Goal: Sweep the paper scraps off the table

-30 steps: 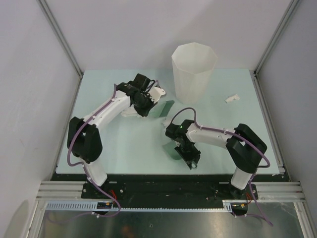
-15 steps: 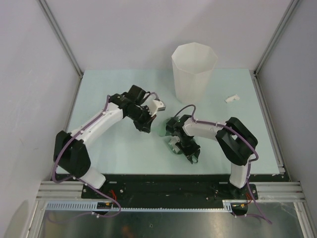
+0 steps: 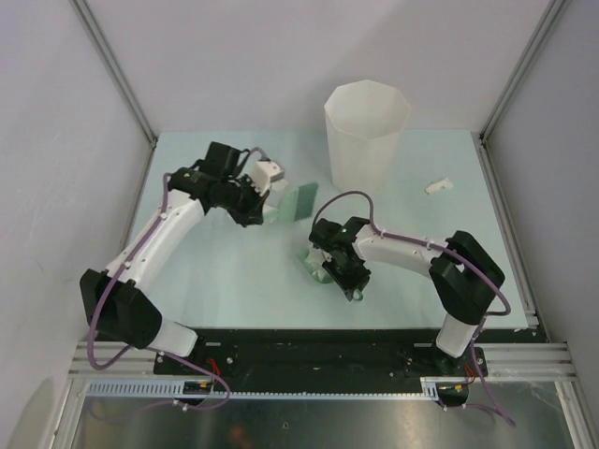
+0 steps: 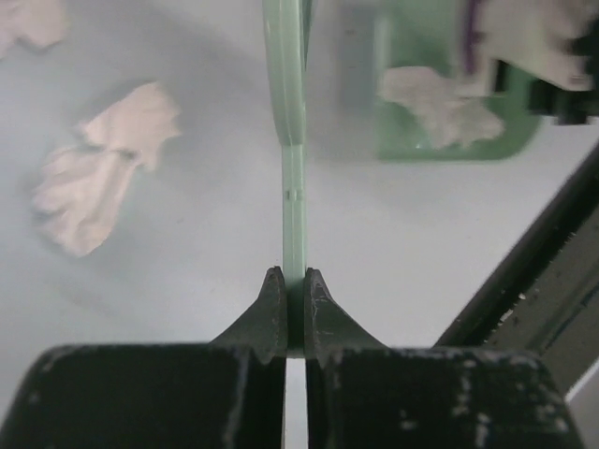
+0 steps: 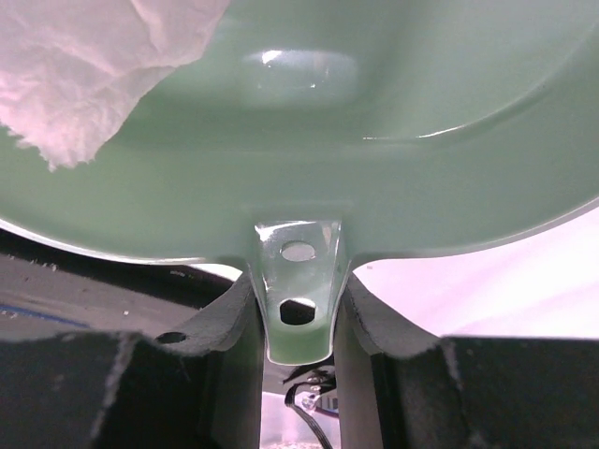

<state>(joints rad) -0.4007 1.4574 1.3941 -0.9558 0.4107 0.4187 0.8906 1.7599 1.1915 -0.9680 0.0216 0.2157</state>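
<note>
My left gripper (image 3: pixel 270 204) (image 4: pixel 294 288) is shut on the thin handle of a pale green sweeper blade (image 3: pixel 301 201) (image 4: pixel 293 178), which stands edge-on over the table (image 3: pixel 225 271). Two paper scraps (image 4: pixel 98 173) lie on the table left of the blade, and another (image 4: pixel 28 21) shows at the top left corner. My right gripper (image 3: pixel 335 265) (image 5: pixel 298 304) is shut on the tab handle of the green dustpan (image 3: pixel 314 269) (image 5: pixel 393 122). A crumpled scrap (image 5: pixel 89 65) (image 4: pixel 438 101) lies inside the pan. One more scrap (image 3: pixel 438 185) rests far right.
A tall white faceted bin (image 3: pixel 367 136) stands at the back of the table, just behind the sweeper and pan. Grey walls and metal rails (image 3: pixel 510 224) close in the table on both sides. The black front rail (image 3: pixel 309 339) runs close in front of the dustpan.
My left arm has drawn back and to the left, carrying the sweeper away from the dustpan. The right gripper has kept the pan in about the same place, its elbow swinging right.
</note>
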